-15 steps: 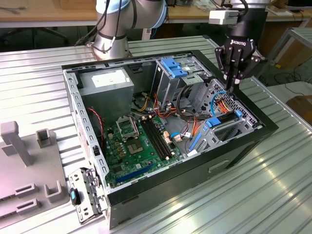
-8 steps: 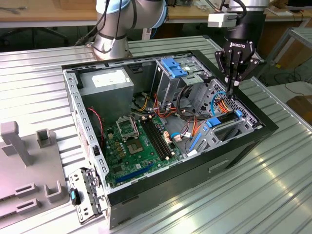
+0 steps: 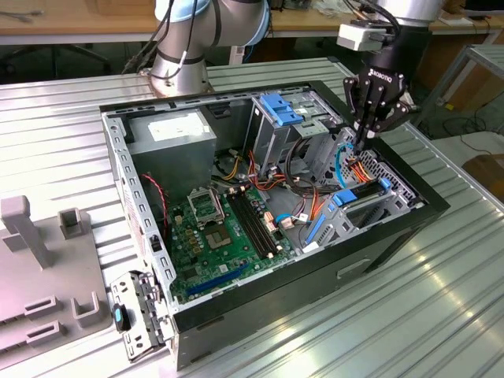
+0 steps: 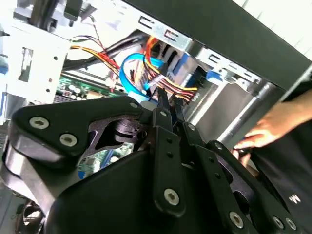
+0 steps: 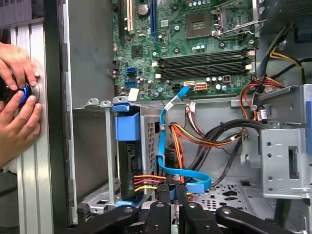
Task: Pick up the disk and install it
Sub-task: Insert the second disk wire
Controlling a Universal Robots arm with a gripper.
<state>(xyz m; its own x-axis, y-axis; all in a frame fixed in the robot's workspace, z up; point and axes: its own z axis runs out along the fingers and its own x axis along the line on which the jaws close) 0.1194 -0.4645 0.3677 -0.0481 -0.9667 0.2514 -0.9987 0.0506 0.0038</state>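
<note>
Disk seated in cage, claw closed at the cables

Fingertips come first: the gripper (image 5: 170, 185) has its 2 fingers pressed together, tips down among the wiring inside the PC case (image 3: 118, 157). If anything thin is caught between them, I cannot tell. Touching or just beside the tips lies the blue cable (image 5: 181, 171), looping across the case floor, with the orange, yellow and red wires (image 5: 146, 181) next to it.

Just past that, the disk (image 5: 130, 161) stands on edge in the drive cage (image 5: 108, 146). Its dark body is slotted in, a blue rail (image 5: 127, 127) sits at its outer end, and the coloured wires run to its connector edge. It looks already installed, in the bay at the exterior view's right, below the gripper.

Handling, as a judgement: the disk is stiff, dense and heavy for its size, with smooth metal faces that could slip. It is sensitive to knocks, and its connector edge is fragile. The plastic rails give a little. The best hold is across the 2 long railed edges near the middle, away from the label face and the connector.

Further off lie the motherboard (image 5: 195, 48) and its memory slots (image 5: 204, 61). Outside the case wall, a person's 2 hands (image 5: 17, 92) rest on a round blue-centred knob (image 5: 24, 93).
</note>
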